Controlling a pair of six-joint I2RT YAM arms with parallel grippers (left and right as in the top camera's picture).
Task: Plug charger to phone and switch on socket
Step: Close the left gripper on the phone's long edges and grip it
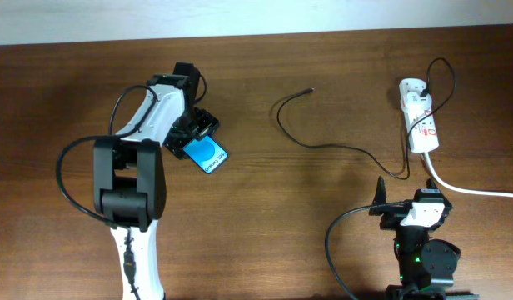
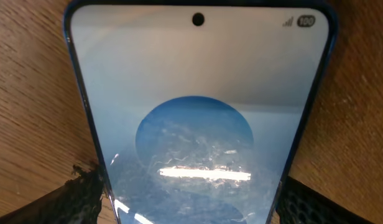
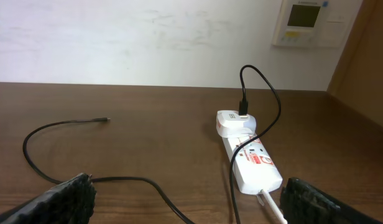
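The phone [image 1: 210,156], blue screen up, lies on the wood table left of centre. My left gripper [image 1: 194,133] is over its far end. In the left wrist view the phone [image 2: 198,93] fills the frame and both fingers of the left gripper [image 2: 191,182] are just beside its side edges. The thin black charger cable [image 1: 323,147] has its loose tip [image 1: 311,90] on the table, apart from the phone. Its other end enters an adapter [image 3: 236,122] on the white socket [image 1: 421,123]. My right gripper [image 3: 190,183] is open and empty, near the socket [image 3: 255,165].
The thick white cord [image 1: 477,192] runs from the socket's near end to the right edge. The cable loops across the table in front of the right gripper [image 1: 410,208]. A pale wall borders the table's far edge.
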